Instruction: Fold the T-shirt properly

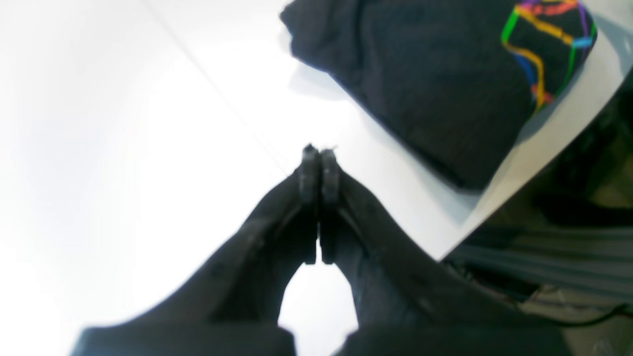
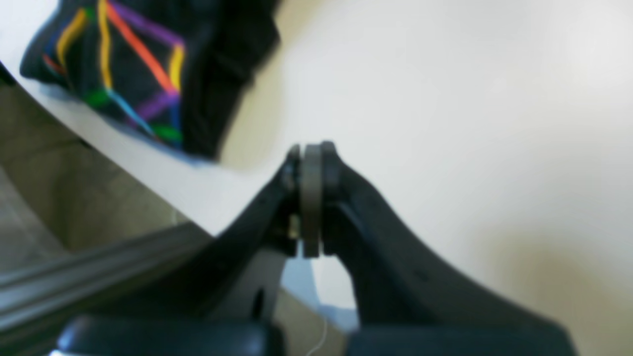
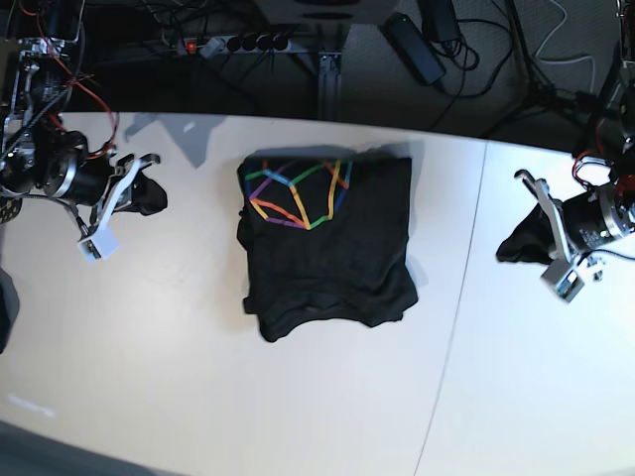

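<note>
The black soft knit T-shirt with a rainbow-coloured line print point(image 3: 322, 238) lies in a folded, roughly rectangular bundle at the middle of the pale tabletop point(image 3: 198, 377), its printed patch showing at the far end. Both arms are pulled back, well apart from it. The left gripper point(image 1: 319, 153) hangs over bare tabletop with its jaws clenched on nothing, and the right gripper point(image 2: 311, 151) likewise has its jaws pressed together and empty.

The cloth looks light and limp, with no stiffness of its own; it will likely sag and drag if lifted by one point, and stacked layers may slide over each other. The near edge bulges unevenly, so any tidying probably calls for pinching the outer corners of that edge, one per arm, taking all layers together, low against the tabletop.
</note>
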`<state>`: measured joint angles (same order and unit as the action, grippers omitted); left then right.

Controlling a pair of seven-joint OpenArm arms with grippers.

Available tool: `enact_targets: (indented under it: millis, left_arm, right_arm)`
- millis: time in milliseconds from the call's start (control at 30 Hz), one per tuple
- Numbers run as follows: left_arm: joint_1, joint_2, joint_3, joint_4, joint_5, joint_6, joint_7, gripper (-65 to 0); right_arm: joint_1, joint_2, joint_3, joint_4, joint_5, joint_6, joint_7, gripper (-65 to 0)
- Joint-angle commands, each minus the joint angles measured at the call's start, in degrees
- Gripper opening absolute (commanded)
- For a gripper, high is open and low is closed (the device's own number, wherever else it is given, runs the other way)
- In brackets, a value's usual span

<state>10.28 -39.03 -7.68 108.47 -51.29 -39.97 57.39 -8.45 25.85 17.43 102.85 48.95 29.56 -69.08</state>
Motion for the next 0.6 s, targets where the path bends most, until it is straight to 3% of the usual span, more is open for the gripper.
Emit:
enact_targets:
  millis: [0,300,467,567]
  left_arm:
    - [0.9,-1.0,-2.3,1.2,-0.8,0.1,-1.0,-65.0]
    - [17.8,-1.0,-16.9,1.5,-2.6,0.1,0.1,-65.0]
    - [30.8,-0.6,-20.5,1.4,-2.4,0.0,0.0,-65.0]
    - [36.7,1.1,-20.6,1.3,0.7,0.0,-1.7,-65.0]
  right_arm:
    - [-0.7,1.0,1.7,1.7,1.2,3.5,1.1,-65.0]
    - [-16.2,0.9,8.9,5.8,2.9,3.5,1.1,-65.0]
    - [-24.5,0.1,8.9,5.9,2.9,3.5,1.5,-65.0]
    - [-28.1,-0.6,9.0,5.9,2.9,3.5,1.6,-65.0]
